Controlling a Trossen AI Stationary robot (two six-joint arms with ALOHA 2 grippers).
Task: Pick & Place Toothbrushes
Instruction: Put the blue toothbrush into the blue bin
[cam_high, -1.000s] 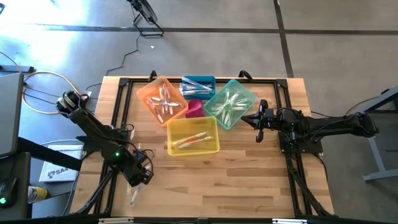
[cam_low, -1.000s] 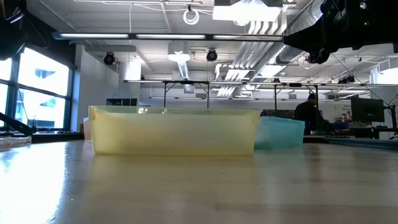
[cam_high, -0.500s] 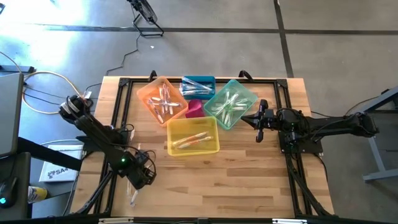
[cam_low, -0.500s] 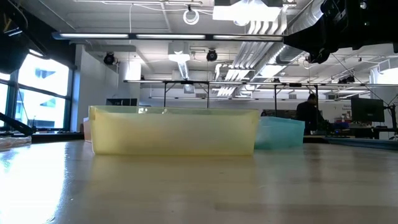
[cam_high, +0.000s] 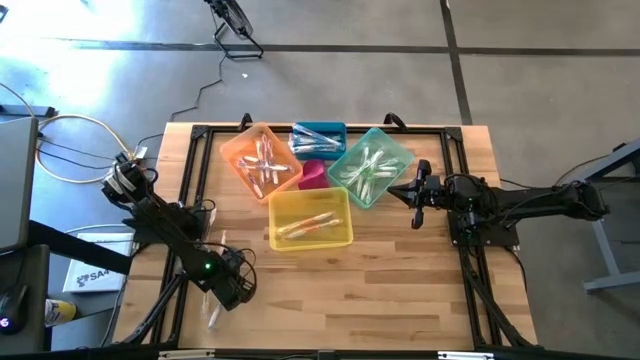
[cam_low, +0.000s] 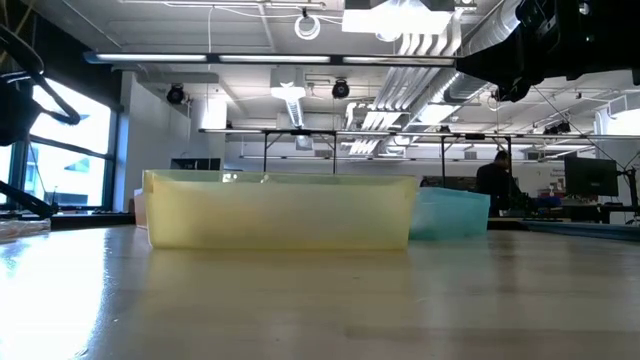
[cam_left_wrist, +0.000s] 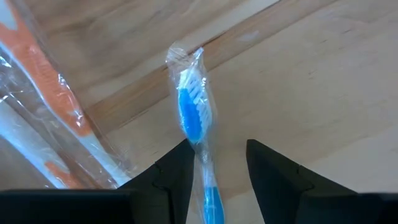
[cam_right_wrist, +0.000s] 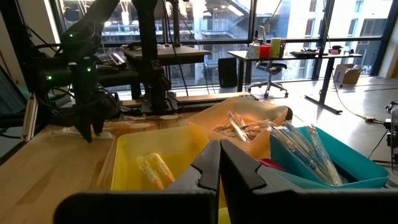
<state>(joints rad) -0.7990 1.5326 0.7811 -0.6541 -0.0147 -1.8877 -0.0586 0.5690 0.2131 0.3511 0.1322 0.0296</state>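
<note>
Directly beneath the left tool, down on the bench, a blue-handled toothbrush in its clear wrapper lies lengthwise in the gap between the parted, empty fingers, while the right tool, pinched shut on nothing, waits well apart.

The wooden table showed a smooth, faintly glossy plank grain; a blue toothbrush lay in crinkled clear film; the yellow bin looked translucent plastic.
</note>
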